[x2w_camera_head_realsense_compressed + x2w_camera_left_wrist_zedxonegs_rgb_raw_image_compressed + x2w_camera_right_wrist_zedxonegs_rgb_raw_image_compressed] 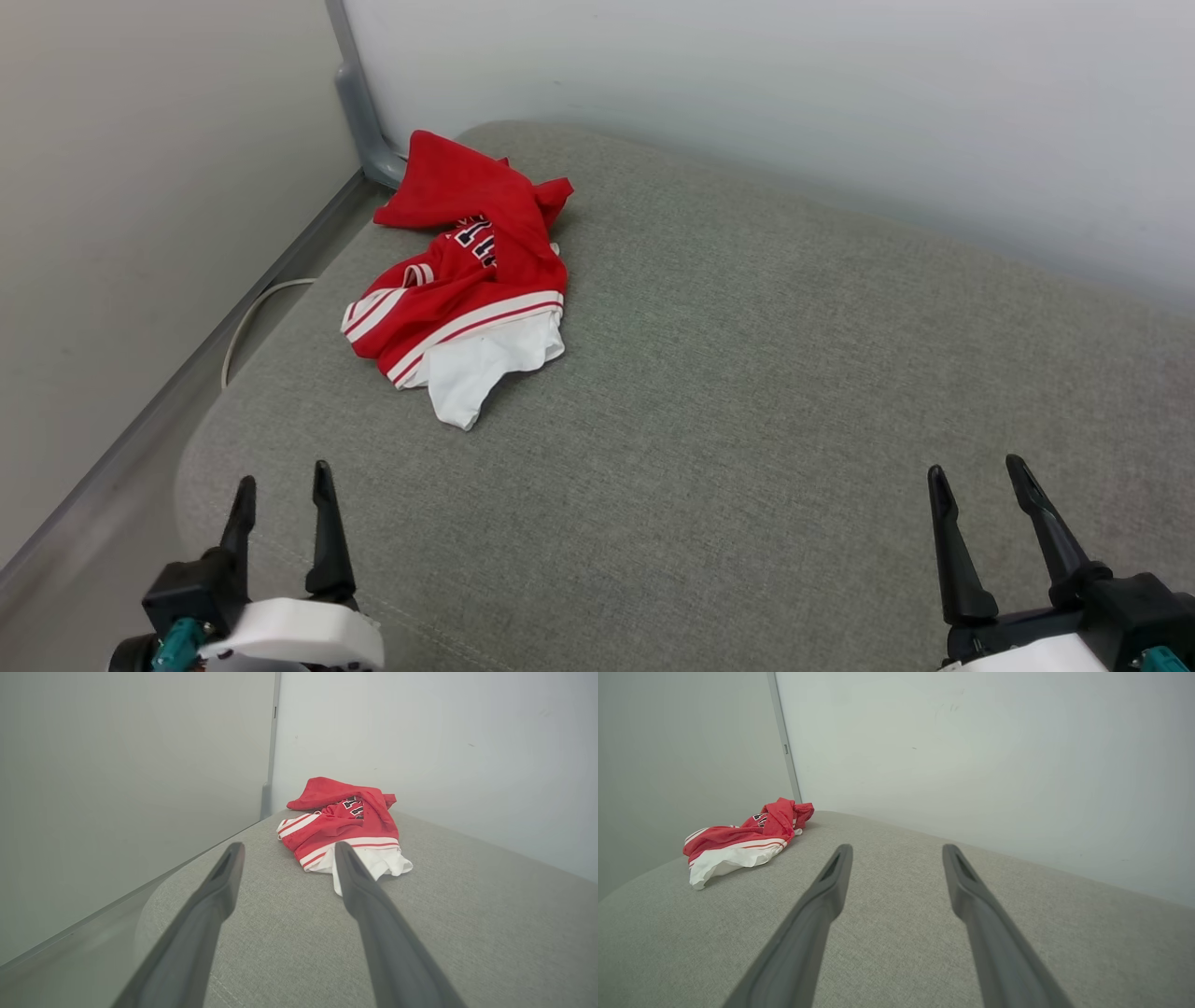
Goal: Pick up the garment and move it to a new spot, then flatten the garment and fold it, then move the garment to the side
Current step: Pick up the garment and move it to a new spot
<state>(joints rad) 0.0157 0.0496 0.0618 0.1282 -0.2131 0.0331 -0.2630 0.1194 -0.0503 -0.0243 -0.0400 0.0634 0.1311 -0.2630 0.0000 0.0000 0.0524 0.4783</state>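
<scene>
The garment point(467, 271) lies crumpled in a heap at the far left of a grey fabric surface point(747, 392); it is red with a white sleeve and red-and-white striped trim. The left wrist view has the garment point(345, 826) ahead, past the fingertips; the right wrist view has the garment point(742, 842) off to the left. My left gripper point(285, 481) stands open at the lower left, well short of the heap. At the lower right, my right gripper point(976, 471) is open too, far from the cloth. Nothing is between either pair of fingers.
Pale walls point(747, 93) close in the surface at the back and left, meeting at a grey corner post point(359, 112). A white cable point(252, 317) runs in the gap along the left edge. Bare grey fabric stretches across the middle and right.
</scene>
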